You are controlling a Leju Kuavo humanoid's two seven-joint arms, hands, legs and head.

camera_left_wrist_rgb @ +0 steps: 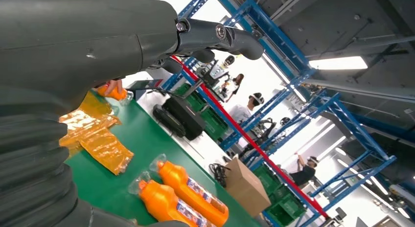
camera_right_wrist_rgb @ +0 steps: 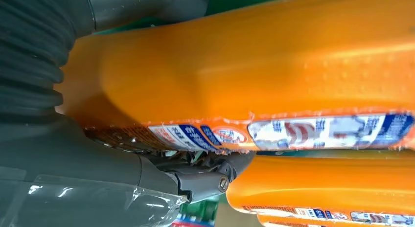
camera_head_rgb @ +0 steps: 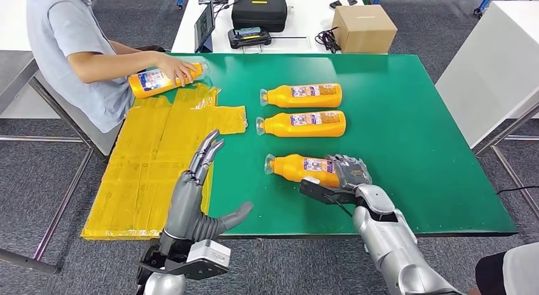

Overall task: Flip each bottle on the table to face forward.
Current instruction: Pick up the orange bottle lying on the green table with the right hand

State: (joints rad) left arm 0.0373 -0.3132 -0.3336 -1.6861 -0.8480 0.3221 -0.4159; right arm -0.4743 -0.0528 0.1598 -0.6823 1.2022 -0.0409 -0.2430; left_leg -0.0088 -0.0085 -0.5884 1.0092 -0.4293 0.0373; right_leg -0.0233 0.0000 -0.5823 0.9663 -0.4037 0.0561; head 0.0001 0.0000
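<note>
Three orange bottles lie on their sides on the green table (camera_head_rgb: 407,130), caps to the left. The far bottle (camera_head_rgb: 301,95) and the middle bottle (camera_head_rgb: 301,124) show their labels upward. My right hand (camera_head_rgb: 346,175) grips the base end of the near bottle (camera_head_rgb: 297,168), fingers over its top and thumb at its near side. Close up, the near bottle (camera_right_wrist_rgb: 254,70) lies against my right hand (camera_right_wrist_rgb: 73,139), its label edge turned sideways. My left hand (camera_head_rgb: 202,193) hovers open over the yellow sheet, fingers straight. A person at the far left holds a fourth bottle (camera_head_rgb: 162,79).
A crinkled yellow plastic sheet (camera_head_rgb: 149,161) covers the table's left part and overhangs its edge. The person's arm (camera_head_rgb: 111,63) reaches over the far left corner. Behind the table stand a black case (camera_head_rgb: 259,12) and a cardboard box (camera_head_rgb: 363,28). A white table (camera_head_rgb: 489,66) is at the right.
</note>
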